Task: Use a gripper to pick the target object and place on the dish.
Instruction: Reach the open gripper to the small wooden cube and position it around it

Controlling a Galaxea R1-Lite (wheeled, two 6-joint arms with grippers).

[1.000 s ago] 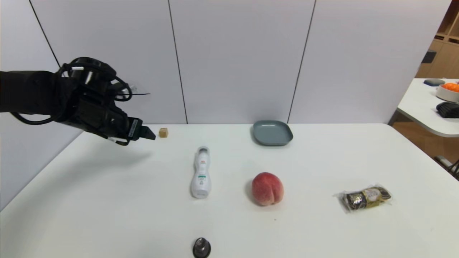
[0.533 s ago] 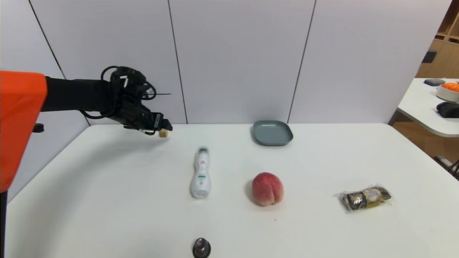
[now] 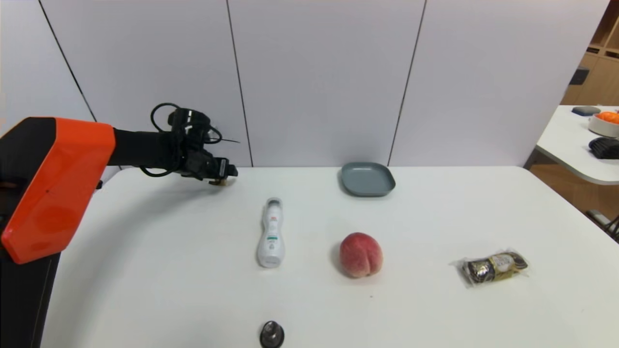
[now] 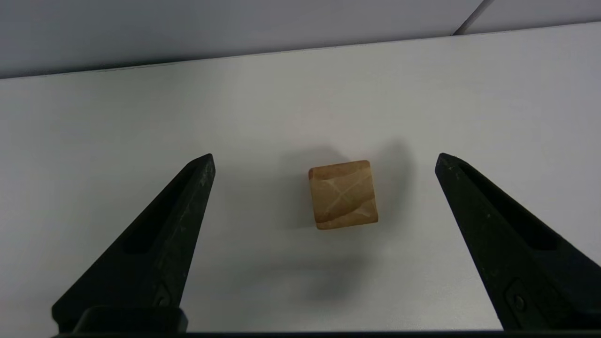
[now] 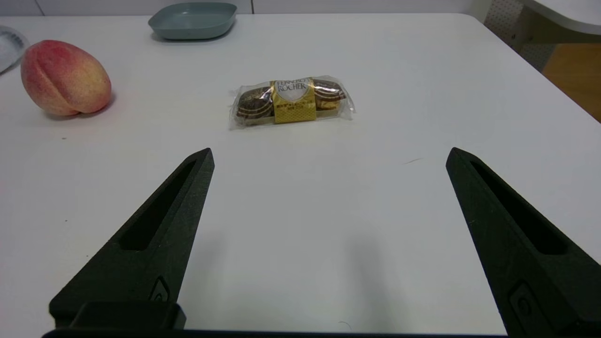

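White bench, far-left corner: we hold our left pincer (image 4: 324, 159) low with its fingers spread wide to either side of the small wooden cube (image 4: 343, 194), not touching it, so closing should trap it squarely for the dish (image 3: 367, 179).

Left gripper (image 3: 225, 176) reaches far forward, fingers spread wide; right gripper (image 5: 328, 159) likewise spread.

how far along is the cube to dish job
Done: the left gripper is at the tan cube, fingers open on either side. In hand: nothing gripped; the cube sits on the table. Left: close, lift, carry to the empty dish. The right gripper idles near the chocolate pack.
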